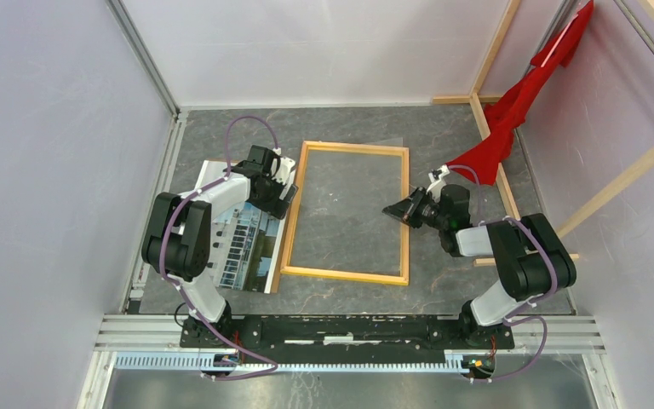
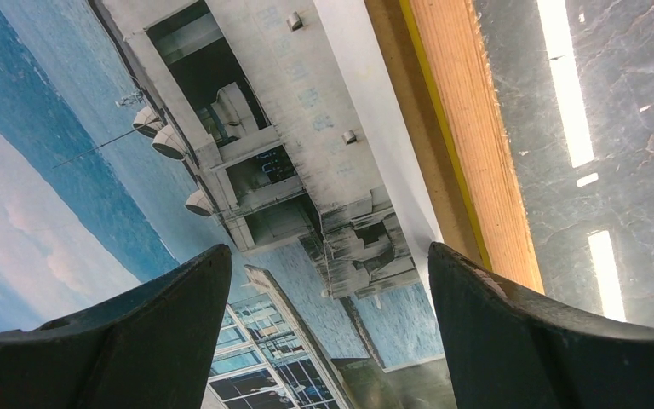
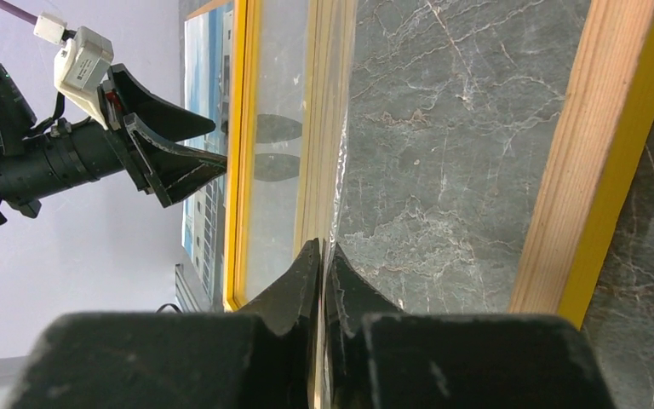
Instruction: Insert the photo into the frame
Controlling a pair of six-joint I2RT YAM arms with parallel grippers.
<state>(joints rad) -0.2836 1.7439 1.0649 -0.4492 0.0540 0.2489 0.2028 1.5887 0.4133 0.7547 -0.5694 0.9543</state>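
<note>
The photo (image 1: 249,243) lies face up on the table (image 1: 349,128), along the outer side of the frame's left rail and partly under the left arm. In the top view the frame (image 1: 347,274) lies flat with its wood side up, and a clear pane (image 1: 349,209) is held tilted over it. The left gripper (image 1: 288,194) hangs at the frame's left rail and the right gripper (image 1: 389,210) just inside its right rail. In the left wrist view the left gripper's fingers (image 2: 136,341) stand wide apart and grasp nothing. Between them lies the printed building of the photo (image 2: 247,170), and the frame's rail (image 2: 477,162) lies just beside its white border. In the right wrist view the right gripper (image 3: 322,256) is clenched on the thin edge of the clear pane (image 3: 281,170), which slants toward the frame's far rail (image 3: 240,128).
</note>
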